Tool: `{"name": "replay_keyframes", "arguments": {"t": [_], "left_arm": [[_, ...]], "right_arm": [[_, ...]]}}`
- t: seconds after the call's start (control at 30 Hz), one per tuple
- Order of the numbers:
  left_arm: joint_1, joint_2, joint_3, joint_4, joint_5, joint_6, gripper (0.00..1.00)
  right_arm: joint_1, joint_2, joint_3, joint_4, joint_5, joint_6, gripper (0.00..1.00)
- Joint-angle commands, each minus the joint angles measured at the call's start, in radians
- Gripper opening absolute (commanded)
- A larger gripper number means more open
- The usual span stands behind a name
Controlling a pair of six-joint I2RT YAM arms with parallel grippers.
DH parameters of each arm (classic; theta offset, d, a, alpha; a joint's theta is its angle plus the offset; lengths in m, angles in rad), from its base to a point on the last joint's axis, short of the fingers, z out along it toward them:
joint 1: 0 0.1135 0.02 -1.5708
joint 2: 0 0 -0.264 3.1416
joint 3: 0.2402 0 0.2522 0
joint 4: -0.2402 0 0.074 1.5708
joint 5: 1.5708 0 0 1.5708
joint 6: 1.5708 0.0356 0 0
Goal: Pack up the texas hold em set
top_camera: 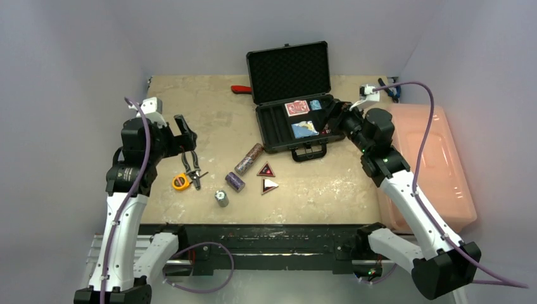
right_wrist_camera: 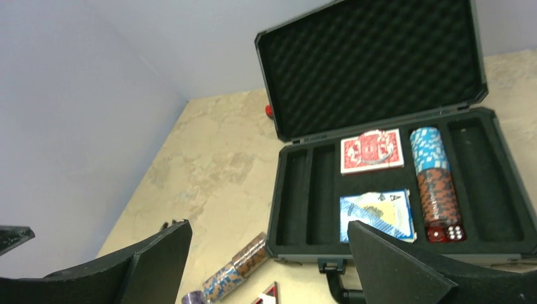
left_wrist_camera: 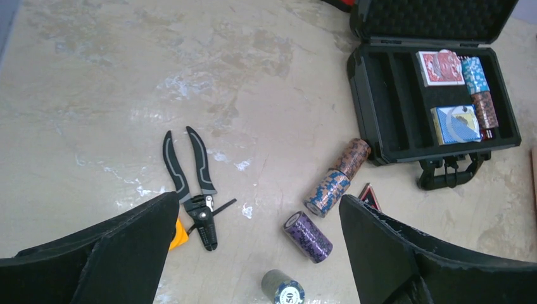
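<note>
The job is partly done. On the left side of the surface lie a yellow tape measure [top_camera: 181, 182] and pliers [top_camera: 192, 170]. They are not part of the game.

Near the middle, closer to the near edge, three chip stacks lie loose and are not yet packed. They are a small grey stack [top_camera: 221, 198], a purple stack [top_camera: 235, 182] and a long brown and blue stack [top_camera: 249, 158]. Just to the right of them lie two little triangle markers [top_camera: 266, 169], which also have to go in.

The black case [top_camera: 289, 73] sits at the far edge with its lid up. Inside are the red cards [top_camera: 297, 107] and the blue cards [top_camera: 304, 129]. Beside the cards on the right is a row of light blue and brown chips [right_wrist_camera: 434, 183], with red dice [right_wrist_camera: 443, 234] at its near end. The two long slots on the left are bare, and so is the slot on the far right. I think the loose chips go in those slots, and then the lid must be shut.

The left gripper [top_camera: 185, 133] hangs over the left side of the surface, above the pliers. It points more sideways than down, its jaws are wide apart, and it holds nothing.

The right gripper [top_camera: 330, 117] reaches over the right end of the case. Its jaws are wide apart too and hold nothing. A big pink bin [top_camera: 443, 164] sits along the right edge.
</note>
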Motion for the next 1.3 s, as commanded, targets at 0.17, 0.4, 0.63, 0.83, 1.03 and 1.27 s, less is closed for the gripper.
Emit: {"name": "replay_keyframes", "arguments": {"t": [0.17, 0.4, 0.63, 0.83, 1.03, 1.27], "left_arm": [[-0.17, 0.066, 0.032, -0.023, -0.024, 0.067, 0.97], [-0.191, 0.096, 0.04, -0.036, -0.023, 0.061, 0.96], [-0.191, 0.071, 0.049, -0.061, -0.13, 0.057, 0.96], [-0.191, -0.002, 0.03, -0.044, -0.199, 0.057, 0.95], [-0.191, -0.027, 0.033, -0.05, -0.233, 0.056, 0.94], [-0.191, -0.075, 0.027, -0.049, -0.296, 0.05, 0.94]], "right_arm": [[0.115, 0.093, 0.098, -0.205, 0.067, -0.012, 0.99], [0.276, 0.162, 0.145, -0.283, 0.147, -0.012, 0.99], [0.428, 0.288, 0.228, -0.349, 0.146, -0.076, 0.99], [0.525, 0.448, 0.319, -0.423, 0.14, -0.12, 0.99], [0.607, 0.578, 0.392, -0.446, 0.162, -0.137, 0.99], [0.67, 0.7, 0.465, -0.408, 0.105, -0.277, 0.95]]}}
